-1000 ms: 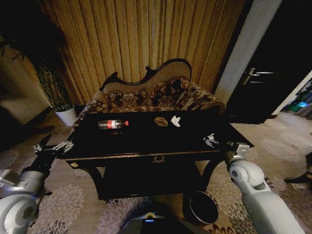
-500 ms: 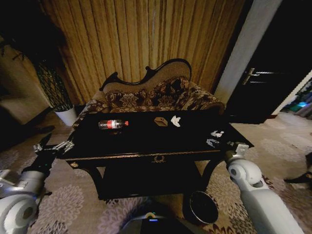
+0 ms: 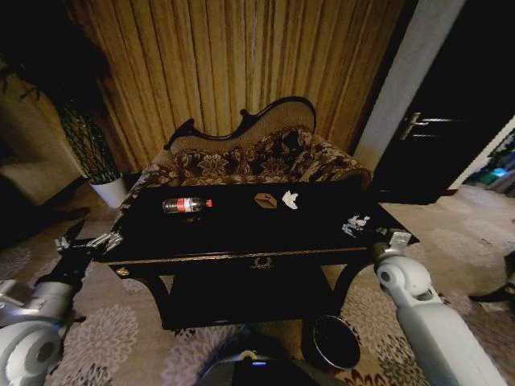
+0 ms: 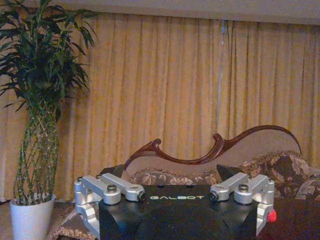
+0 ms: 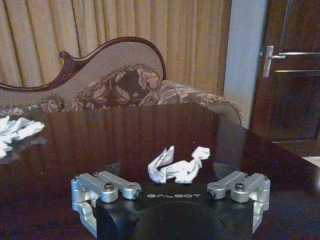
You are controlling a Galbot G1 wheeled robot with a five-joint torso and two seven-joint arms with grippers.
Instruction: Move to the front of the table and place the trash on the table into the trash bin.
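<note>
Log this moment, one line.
base: at table front | right gripper: open, over table's right end at a white scrap | left gripper: open, off left corner | bin: floor, right

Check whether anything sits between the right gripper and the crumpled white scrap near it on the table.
Nothing visible does. The right gripper is open over the table, and the crumpled white scrap lies just ahead of its fingers with only bare tabletop between them.

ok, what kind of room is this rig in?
Most likely a home-style living room or lounge: a curvy-backed floral sofa against floor-length gold curtains, a glossy black console table on patterned carpet, and a potted plant in the corner.
</note>
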